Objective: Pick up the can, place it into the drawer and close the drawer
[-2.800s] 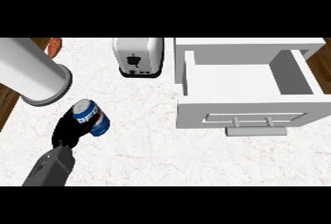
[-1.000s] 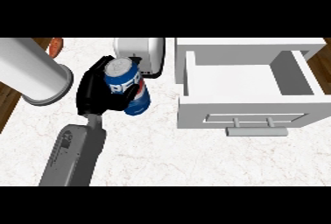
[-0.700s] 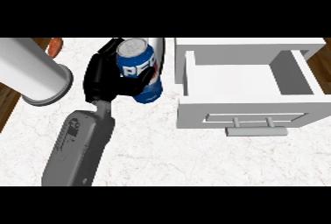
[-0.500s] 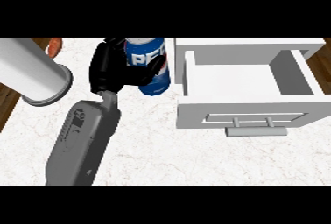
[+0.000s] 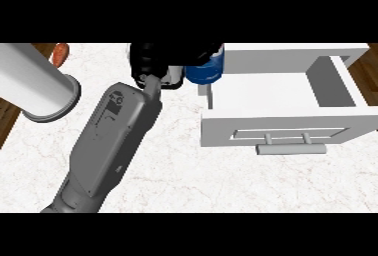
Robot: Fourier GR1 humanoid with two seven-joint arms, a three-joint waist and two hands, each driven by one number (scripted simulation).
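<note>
Left robot hand (image 5: 159, 59) is near the top of the view, black fingers curled round the blue can (image 5: 204, 71), pinching it. Only the can's lower blue part shows under the hand, just at the left wall of the open drawer (image 5: 284, 131); cannot tell if it touches the wall. The can is held above the marble surface (image 5: 221, 180), at the drawer's upper left corner, not yet inside. Grey left forearm (image 5: 111, 145) runs diagonally from the lower left edge up to the hand.

Drawer is white, pulled out, interior showing, front panel facing the view's bottom with a grey bar handle (image 5: 290, 148). A bit of a toaster (image 5: 173, 80) peeks out below the hand, mostly hidden by it. Big light grey cylinder (image 5: 35, 85) lies at the left, its round end facing the forearm, apart from it. Small orange-red thing (image 5: 60, 51) at the top left beside the cylinder, too cropped to identify. Brown floor (image 5: 363, 70) shows past the surface on the right.
</note>
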